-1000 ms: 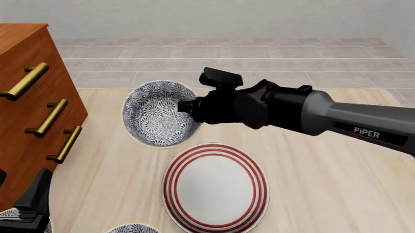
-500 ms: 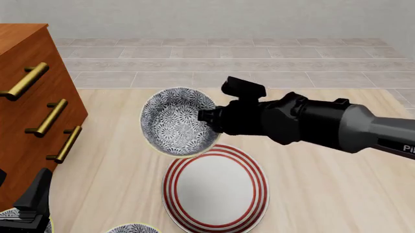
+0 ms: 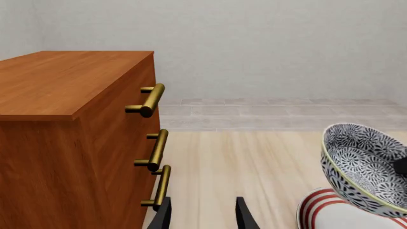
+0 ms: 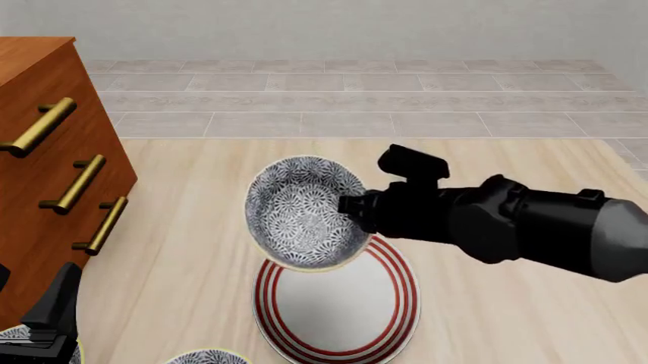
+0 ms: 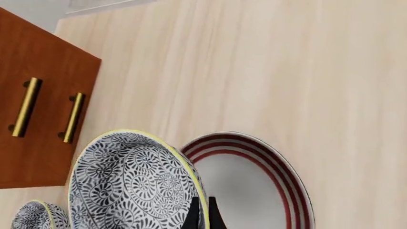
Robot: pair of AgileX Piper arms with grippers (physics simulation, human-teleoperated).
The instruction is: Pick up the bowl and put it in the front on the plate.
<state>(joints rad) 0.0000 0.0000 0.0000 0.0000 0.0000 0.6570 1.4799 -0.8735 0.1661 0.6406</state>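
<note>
The blue-and-white floral bowl (image 4: 302,214) with its pale yellow rim hangs tilted in the air, its inside facing the camera. It overlaps the far edge of the red-ringed white plate (image 4: 335,307). My right gripper (image 4: 351,206) is shut on the bowl's right rim. The right wrist view shows thin fingers (image 5: 194,215) pinching the rim of the bowl (image 5: 130,188), with the plate (image 5: 258,188) beneath. The left gripper (image 3: 202,218) stands open and empty at the near left, low by the dresser (image 4: 51,315). From there the bowl (image 3: 362,167) shows above the plate (image 3: 316,204).
A brown dresser (image 4: 51,167) with brass handles lines the table's left side. Parts of two other patterned bowls (image 4: 15,343) (image 4: 208,356) show at the near left edge. Tiled floor lies beyond the table's far edge.
The right arm has carried the bowl to the right and toward the camera. The bowl was over bare table behind the plate and now hangs over the plate's far rim. The left arm stayed still.
</note>
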